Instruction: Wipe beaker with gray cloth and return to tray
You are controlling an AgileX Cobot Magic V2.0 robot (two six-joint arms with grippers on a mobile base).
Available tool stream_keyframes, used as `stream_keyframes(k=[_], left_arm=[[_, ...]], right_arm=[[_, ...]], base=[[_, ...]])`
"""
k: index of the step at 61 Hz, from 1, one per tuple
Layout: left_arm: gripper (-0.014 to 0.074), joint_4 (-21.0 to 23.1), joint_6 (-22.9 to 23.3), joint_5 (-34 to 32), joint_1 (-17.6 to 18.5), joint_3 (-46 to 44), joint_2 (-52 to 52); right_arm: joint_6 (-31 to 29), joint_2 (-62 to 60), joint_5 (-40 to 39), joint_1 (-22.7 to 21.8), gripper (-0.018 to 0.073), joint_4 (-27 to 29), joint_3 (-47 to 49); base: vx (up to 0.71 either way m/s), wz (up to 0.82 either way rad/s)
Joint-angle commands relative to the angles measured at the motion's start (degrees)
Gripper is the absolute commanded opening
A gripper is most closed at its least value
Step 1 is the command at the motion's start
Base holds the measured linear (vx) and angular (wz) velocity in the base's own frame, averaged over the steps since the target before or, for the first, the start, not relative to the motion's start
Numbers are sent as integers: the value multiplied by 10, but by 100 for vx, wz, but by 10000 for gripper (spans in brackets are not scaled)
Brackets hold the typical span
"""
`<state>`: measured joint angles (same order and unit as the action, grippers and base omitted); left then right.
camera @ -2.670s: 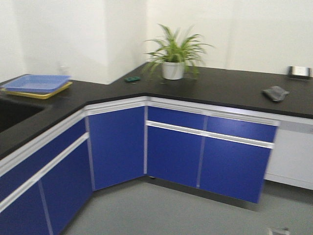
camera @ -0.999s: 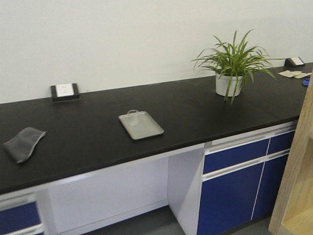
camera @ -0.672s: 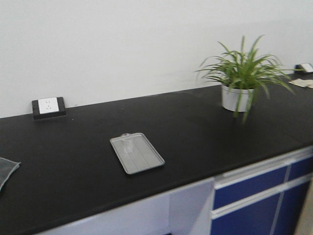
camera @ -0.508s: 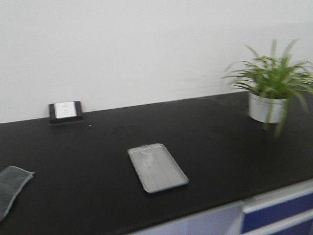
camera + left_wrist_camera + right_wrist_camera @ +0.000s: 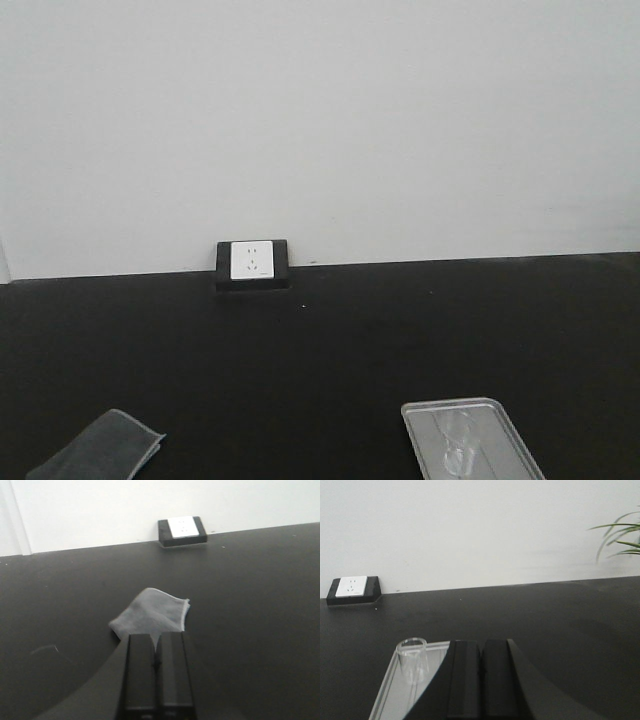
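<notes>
The left gripper (image 5: 156, 645) is closest to me. Its two black fingers are pressed tight together and hold nothing. The right gripper (image 5: 481, 647) is the same: fingers squeezed together, nothing in them.

Just past the left gripper lies the gray cloth (image 5: 152, 612), a bit rumpled, flat on the black counter (image 5: 400, 330). It sits between that gripper and the wall socket (image 5: 182, 529), and it does not touch the fingers. From the front, the cloth (image 5: 100, 450) is nearer than the socket (image 5: 253, 262) and off to its left.

The tray (image 5: 395, 695) lies under the right gripper, nearer than the socket (image 5: 351, 587) and off to its right. The beaker (image 5: 414, 660) stands up straight on the tray, mouth up, just to the left of the right gripper's fingers and not touching them.

The socket sits at the back of the counter, against the white wall (image 5: 320, 120). Far to the right of the socket, some green plant leaves (image 5: 620, 535) poke in.
</notes>
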<state>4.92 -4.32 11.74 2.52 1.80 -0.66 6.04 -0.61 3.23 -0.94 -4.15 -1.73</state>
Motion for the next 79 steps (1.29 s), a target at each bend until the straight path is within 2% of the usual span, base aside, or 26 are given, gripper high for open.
stream_keyframes(k=[1, 26, 70, 79], left_arm=[[-6, 2, 5, -44, 1, -4, -8], [-6, 2, 5, -44, 1, -4, -8], [-6, 2, 3, -44, 1, -4, -8], [-6, 2, 3, -97, 1, -4, -8]], right_arm=[[-2, -3, -47, -2, -8, -2, -8], [-2, -3, -47, -2, -8, -2, -8], [-2, -3, -47, -2, -8, -2, -8], [-2, -3, -82, -2, -8, -2, -8]], base=[[38, 19], [23, 13], [2, 3], [0, 0]])
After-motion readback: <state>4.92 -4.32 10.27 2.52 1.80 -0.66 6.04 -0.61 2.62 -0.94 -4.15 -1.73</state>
